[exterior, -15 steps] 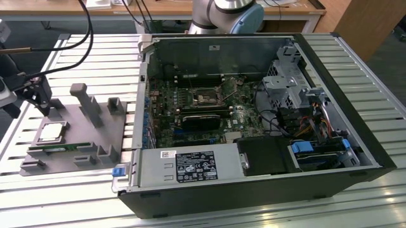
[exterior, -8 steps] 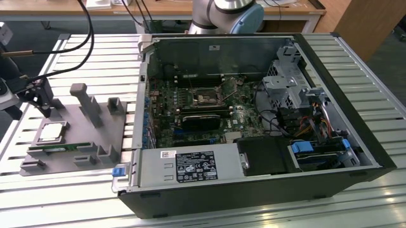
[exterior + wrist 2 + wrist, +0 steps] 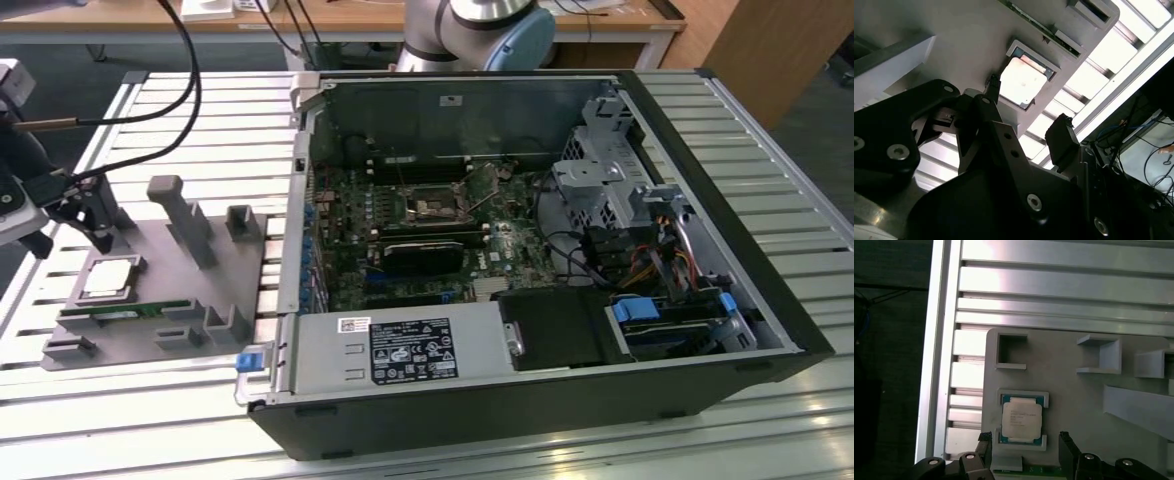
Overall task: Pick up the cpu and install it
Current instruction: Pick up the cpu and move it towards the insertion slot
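The cpu (image 3: 110, 278) lies flat in its recess on the grey holder plate (image 3: 200, 270), at the exterior view's left. Its silvery top also shows in the first wrist view (image 3: 1021, 419) and in the second wrist view (image 3: 1021, 80). My gripper (image 3: 78, 222) hangs open just above and beside the cpu, holding nothing. Its two black fingertips (image 3: 985, 444) stand apart at a spread wider than the chip, near one edge of it. The motherboard's socket (image 3: 434, 208) lies inside the open computer case (image 3: 747, 300).
A long green memory stick (image 3: 114, 312) lies in a slot on the holder plate beside the cpu. Grey posts (image 3: 187, 225) rise from the plate. Cables hang over the slatted aluminium table (image 3: 134, 400). The arm's base (image 3: 481, 30) stands behind the case.
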### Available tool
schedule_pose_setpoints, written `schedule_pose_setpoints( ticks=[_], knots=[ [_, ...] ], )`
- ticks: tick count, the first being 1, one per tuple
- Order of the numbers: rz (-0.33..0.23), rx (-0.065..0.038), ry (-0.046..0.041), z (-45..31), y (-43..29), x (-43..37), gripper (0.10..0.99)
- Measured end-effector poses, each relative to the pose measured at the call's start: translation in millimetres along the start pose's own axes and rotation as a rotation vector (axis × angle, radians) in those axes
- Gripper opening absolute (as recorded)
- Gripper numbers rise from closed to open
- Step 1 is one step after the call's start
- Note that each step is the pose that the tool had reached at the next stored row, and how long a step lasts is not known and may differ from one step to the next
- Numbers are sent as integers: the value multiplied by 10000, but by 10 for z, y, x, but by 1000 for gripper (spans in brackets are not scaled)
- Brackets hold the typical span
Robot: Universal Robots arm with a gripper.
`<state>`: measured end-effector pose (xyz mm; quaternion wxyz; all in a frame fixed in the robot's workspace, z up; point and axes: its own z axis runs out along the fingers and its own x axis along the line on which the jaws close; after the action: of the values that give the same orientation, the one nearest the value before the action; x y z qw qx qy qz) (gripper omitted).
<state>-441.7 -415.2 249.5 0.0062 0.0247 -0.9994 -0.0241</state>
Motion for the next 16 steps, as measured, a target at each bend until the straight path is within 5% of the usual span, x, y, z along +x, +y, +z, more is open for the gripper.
schedule_pose_setpoints(
  ticks=[4,5,16],
  knots=[
    [0,0,2,17,-2,0,643],
    [79,25,-3,169,-8,26,643],
    [365,21,-19,213,-1,27,643]
  ],
)
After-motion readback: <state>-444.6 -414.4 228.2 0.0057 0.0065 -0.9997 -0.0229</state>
